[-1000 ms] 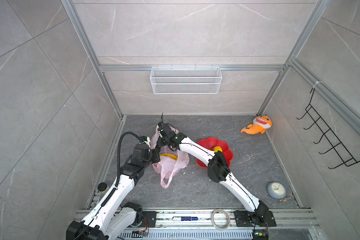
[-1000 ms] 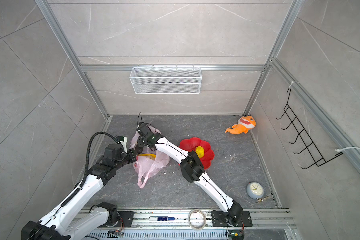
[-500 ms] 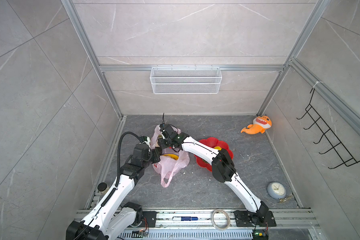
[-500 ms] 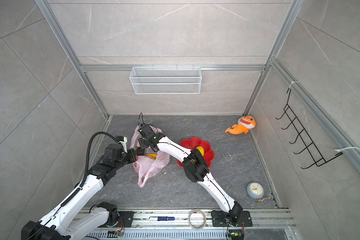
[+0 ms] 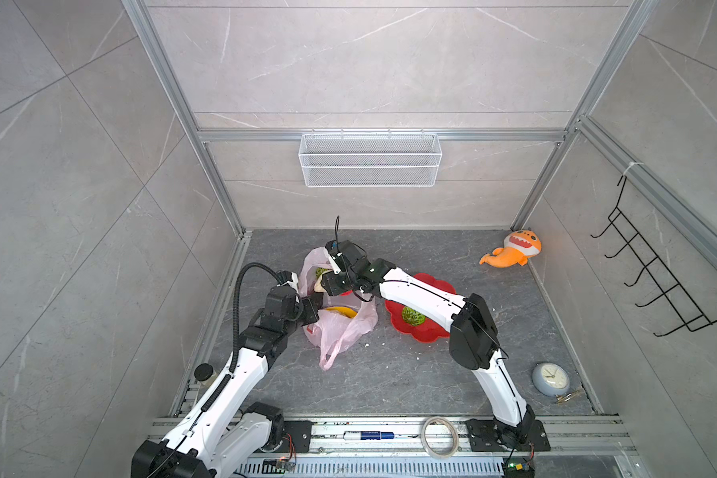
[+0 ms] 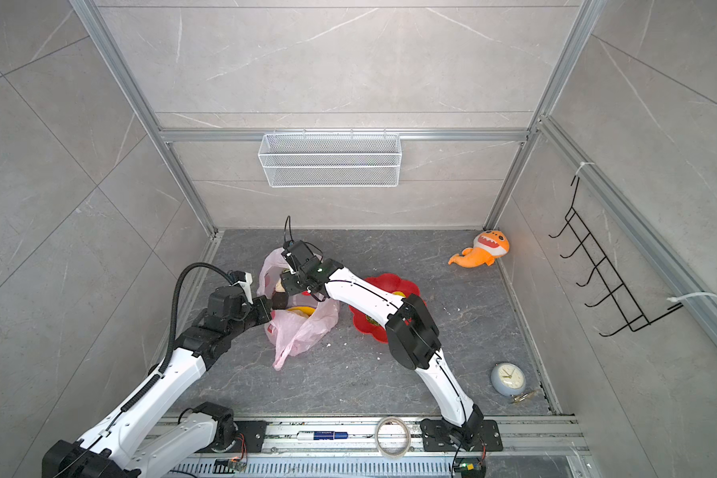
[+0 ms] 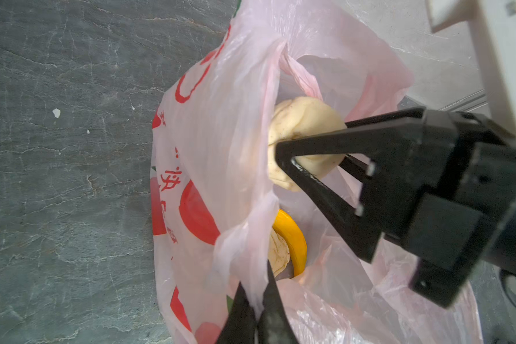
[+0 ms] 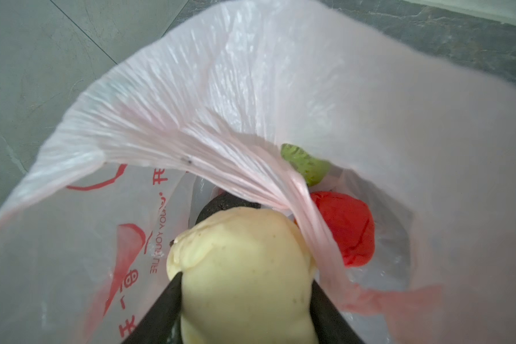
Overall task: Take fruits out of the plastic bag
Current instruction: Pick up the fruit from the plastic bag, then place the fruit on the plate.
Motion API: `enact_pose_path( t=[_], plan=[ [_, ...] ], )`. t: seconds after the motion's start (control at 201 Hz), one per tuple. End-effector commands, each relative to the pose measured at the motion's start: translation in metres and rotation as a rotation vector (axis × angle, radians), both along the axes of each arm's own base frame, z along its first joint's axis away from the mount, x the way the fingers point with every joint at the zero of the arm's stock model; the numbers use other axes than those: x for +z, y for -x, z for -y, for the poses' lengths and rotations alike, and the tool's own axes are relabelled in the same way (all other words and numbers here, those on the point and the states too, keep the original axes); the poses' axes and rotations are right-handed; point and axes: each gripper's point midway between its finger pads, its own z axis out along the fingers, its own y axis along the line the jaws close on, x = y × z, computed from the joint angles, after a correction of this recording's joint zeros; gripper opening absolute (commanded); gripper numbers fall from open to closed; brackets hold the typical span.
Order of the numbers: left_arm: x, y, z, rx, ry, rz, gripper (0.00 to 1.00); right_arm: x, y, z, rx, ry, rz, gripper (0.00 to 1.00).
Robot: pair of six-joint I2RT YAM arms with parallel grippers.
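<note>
Now | right jaws are gripping lumpy beige fruit (image 8: 245, 268) inside plastic bag (image 7: 221, 134) | left jaws are pinching bag rim | next: lifting fruit clear

Two arms on black base plates bolted to the slotted rail (image 5: 348, 422). Left arm (image 5: 241, 376): white shells, black joint housings, thick black ribbed hose (image 5: 236, 314) looping from wrist end back toward the rail. Right arm (image 5: 419, 296): same white-and-black, bulky black elbow block (image 5: 470, 331), thin black cable along the shell, small dark screw dots. Right fingers (image 7: 340, 140): matte black, open triangular frames. Left fingers (image 7: 242, 312): black, tapering to points.
</note>
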Motion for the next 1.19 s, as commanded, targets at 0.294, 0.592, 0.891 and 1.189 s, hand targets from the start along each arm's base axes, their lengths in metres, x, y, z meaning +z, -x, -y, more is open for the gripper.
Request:
enact_pose_path(
  t=[0.294, 0.592, 0.891, 1.189],
  plan=[
    [0.018, -0.005, 0.001, 0.022, 0.037, 0.049, 0.00, 0.066, 0.030, 0.034, 0.032, -0.053, 0.062, 0.26],
    [0.015, -0.009, 0.004, 0.021, 0.054, 0.056, 0.00, 0.107, 0.049, 0.085, -0.031, -0.028, 0.137, 0.25],
    [0.018, -0.018, 0.008, 0.011, 0.053, 0.067, 0.00, 0.097, 0.047, 0.191, -0.232, 0.031, 0.105, 0.26],
    [0.020, -0.023, 0.011, 0.000, 0.061, 0.066, 0.00, 0.043, 0.025, 0.261, -0.351, 0.107, -0.006, 0.26]
  ],
)
